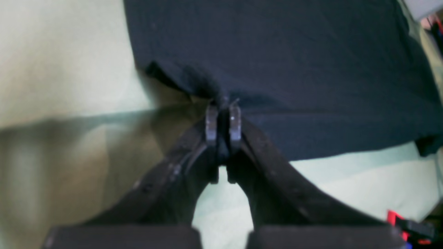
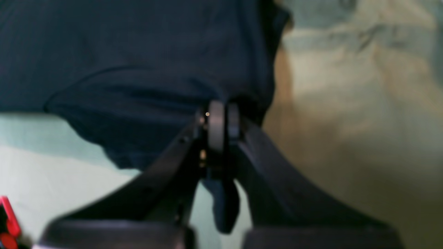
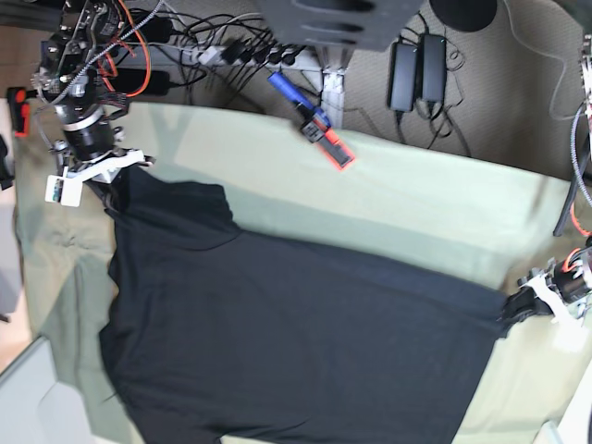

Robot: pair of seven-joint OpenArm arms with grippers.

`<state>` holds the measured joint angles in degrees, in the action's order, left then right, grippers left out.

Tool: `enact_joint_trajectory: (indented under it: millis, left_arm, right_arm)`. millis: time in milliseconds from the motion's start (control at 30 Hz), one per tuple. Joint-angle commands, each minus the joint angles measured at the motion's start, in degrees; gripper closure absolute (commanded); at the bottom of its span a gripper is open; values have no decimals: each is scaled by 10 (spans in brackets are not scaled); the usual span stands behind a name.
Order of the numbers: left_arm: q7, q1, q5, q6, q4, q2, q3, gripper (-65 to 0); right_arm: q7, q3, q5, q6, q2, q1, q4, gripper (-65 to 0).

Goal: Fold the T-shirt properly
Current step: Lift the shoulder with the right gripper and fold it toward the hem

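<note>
Stretching T-shirt (image 3: 296, 333) flat on pale green table cloth (image 3: 388, 194) | left gripper (image 1: 223, 103) clenched on shirt edge | right gripper (image 2: 221, 116) pinching a corner | tip: keep pull even, lay hem down without wrinkles, release both together

Black curved tool (image 1: 223, 119) arms end in grey pads (image 1: 211, 125); red-black cables (image 3: 116, 42) above.

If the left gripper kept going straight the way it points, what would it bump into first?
Nothing new: the left gripper is shut on the T-shirt edge. Straight ahead lies more black shirt spread over the green table cloth, though depth is unclear.
</note>
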<state>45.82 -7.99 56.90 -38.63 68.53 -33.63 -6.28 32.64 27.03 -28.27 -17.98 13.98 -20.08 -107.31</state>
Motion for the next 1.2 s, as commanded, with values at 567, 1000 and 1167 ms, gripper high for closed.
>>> enact_joint_trajectory:
  millis: [567,1000,1167]
  left_arm:
    - [-51,-144,-10,-14,-162,-5,29,0]
    - [-167,-249,-122,-14,-259,22,134,0]
    - [-208,-275,-153,-14,-314,37,134,0]
  right_arm:
    - [-11,-67,2,-35,84,237,183,0]
    - [-12,-192,65,-35,91,436,378,0]
    - [-20,-216,88,-35,90,489,429,0]
